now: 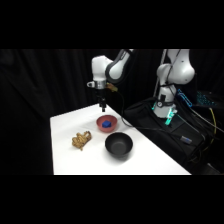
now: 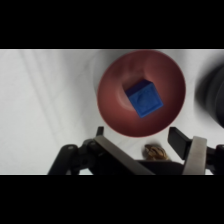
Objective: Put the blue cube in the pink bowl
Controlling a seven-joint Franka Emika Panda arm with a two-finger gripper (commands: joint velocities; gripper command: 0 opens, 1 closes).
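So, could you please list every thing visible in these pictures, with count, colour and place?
blue cube: one, bright blue, inside the pink bowl.
pink bowl: one, salmon pink, on the table below the gripper.
black bowl: one, glossy black, on the table beside the pink bowl.
lumpy object: one, tan-brown, on the table apart from both bowls.
table: one, white.
gripper: one, black fingers on a white arm, above the pink bowl, open, holding nothing.

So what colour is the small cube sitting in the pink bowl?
Bright blue small cube, clearest in the wrist view.
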